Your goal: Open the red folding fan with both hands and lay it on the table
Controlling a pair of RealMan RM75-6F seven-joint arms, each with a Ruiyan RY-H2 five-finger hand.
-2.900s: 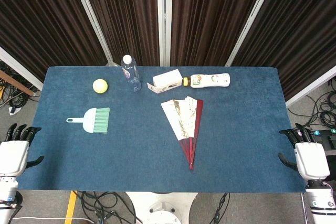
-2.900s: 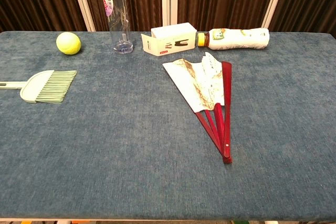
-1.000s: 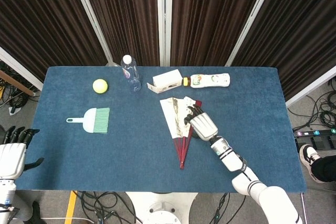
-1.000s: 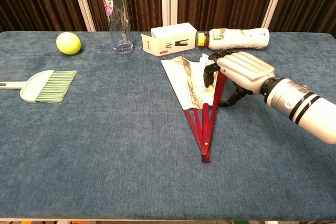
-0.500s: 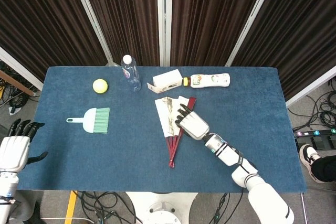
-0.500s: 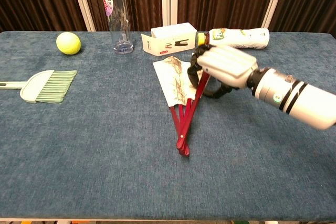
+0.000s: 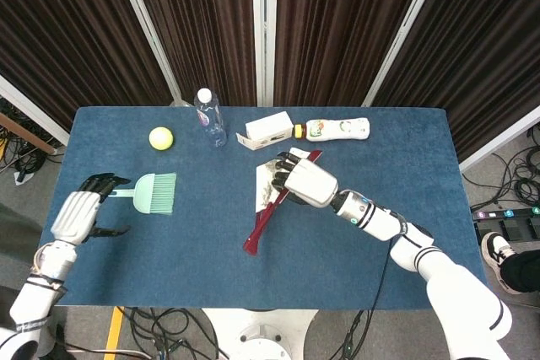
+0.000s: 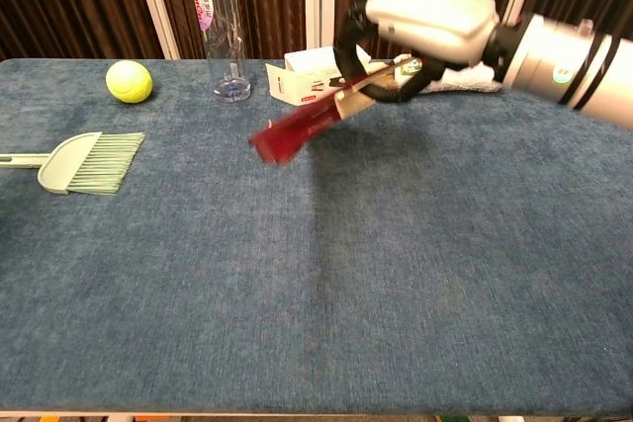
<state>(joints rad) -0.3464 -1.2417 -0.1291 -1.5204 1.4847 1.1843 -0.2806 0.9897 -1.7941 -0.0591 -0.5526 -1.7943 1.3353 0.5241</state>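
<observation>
Above the middle of the blue table (image 7: 405,174), my right hand (image 7: 308,183) holds the red folding fan (image 8: 302,126) off the cloth — fingers wrapped round it near the paper end, the red ribs slanting down toward my left. From the chest view the fan looks nearly folded, its pivot end the lowest part and clear of the table; the head view shows a little white paper beside my knuckles.

My left hand (image 7: 78,215) hangs over the table's left edge, fingers apart and holding nothing, just beside the handle of the small green brush (image 7: 150,192) but not touching it that I can see. It is well apart from the fan.

Along the far side of the table stand a clear water bottle (image 8: 217,29) — upright — and a yellow ball (image 8: 130,81) to its left. A small white box (image 7: 266,130) lies near the fan's upper end, and a white bottle with a yellow cap (image 7: 336,129) lies on its side just beside the box. Dark curtains (image 7: 337,23) hang behind the table.
</observation>
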